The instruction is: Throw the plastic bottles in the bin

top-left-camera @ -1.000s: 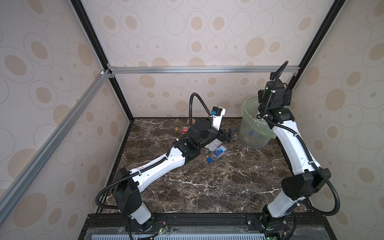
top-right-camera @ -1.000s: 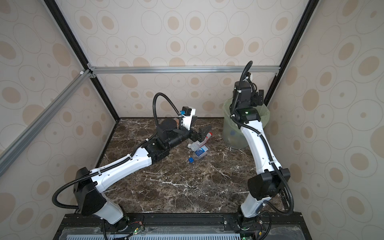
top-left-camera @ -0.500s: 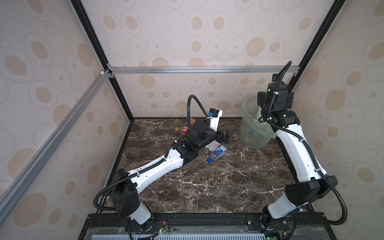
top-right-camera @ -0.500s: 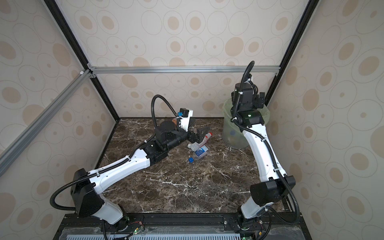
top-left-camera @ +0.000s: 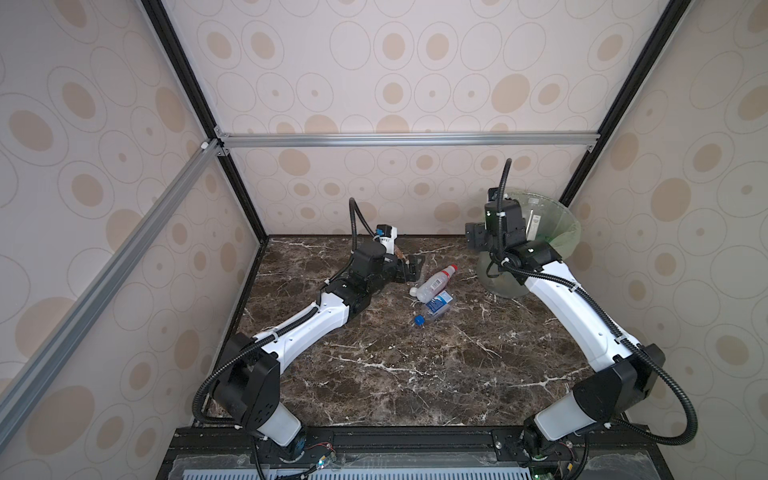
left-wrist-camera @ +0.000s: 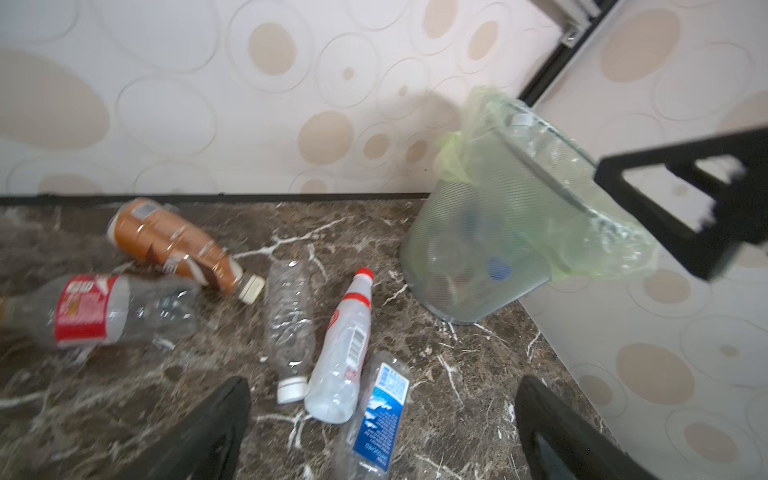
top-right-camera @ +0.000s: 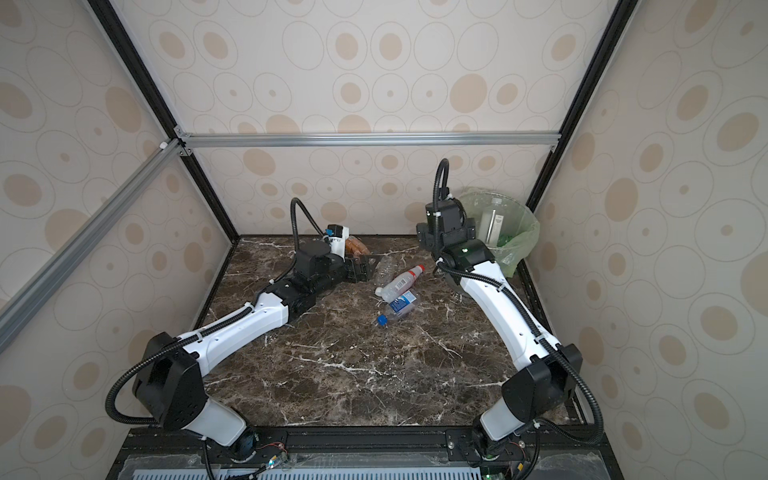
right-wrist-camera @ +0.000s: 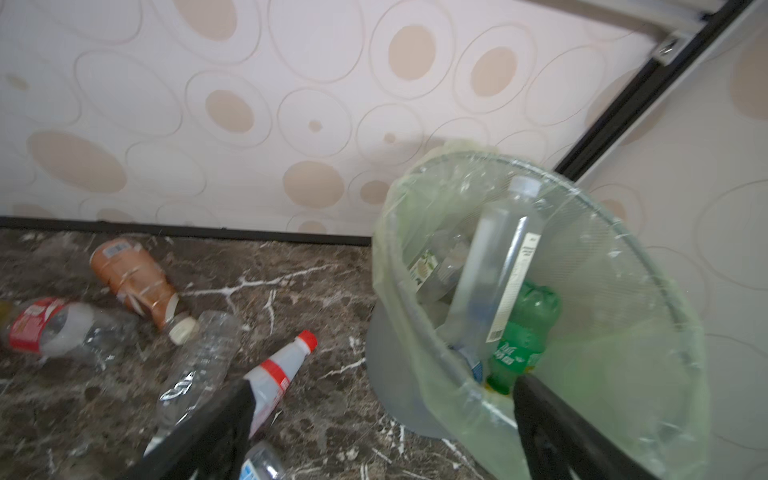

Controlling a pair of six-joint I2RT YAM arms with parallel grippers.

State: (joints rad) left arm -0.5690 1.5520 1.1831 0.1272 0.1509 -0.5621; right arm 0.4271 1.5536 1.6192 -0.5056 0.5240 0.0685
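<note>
The bin [top-left-camera: 559,232] [top-right-camera: 517,239] stands in the back right corner, lined with a pale green bag, holding a tall clear bottle [right-wrist-camera: 498,282] and a green one [right-wrist-camera: 523,332]. Several plastic bottles lie on the marble: a red-capped one [top-left-camera: 434,282] [left-wrist-camera: 345,345], a blue-labelled one [top-left-camera: 436,305] [left-wrist-camera: 380,415], a crushed clear one [left-wrist-camera: 289,316], a brown one [left-wrist-camera: 174,245] and a red-labelled one [left-wrist-camera: 95,309]. My left gripper [top-left-camera: 413,268] [left-wrist-camera: 382,390] hovers open and empty just left of the red-capped bottle. My right gripper [top-left-camera: 482,243] [right-wrist-camera: 382,399] hangs open and empty beside the bin's left rim.
Patterned walls close in the back and both sides, and the bin [left-wrist-camera: 478,249] almost touches the right wall. A black frame post [top-left-camera: 582,174] rises behind the bin. Bare marble [top-left-camera: 415,374] stretches in front of the bottles.
The right gripper has drawn back from above the bin's mouth, leftward and lower. The left gripper has pulled back to the left, away from the bin. The bottles on the table lie as before.
</note>
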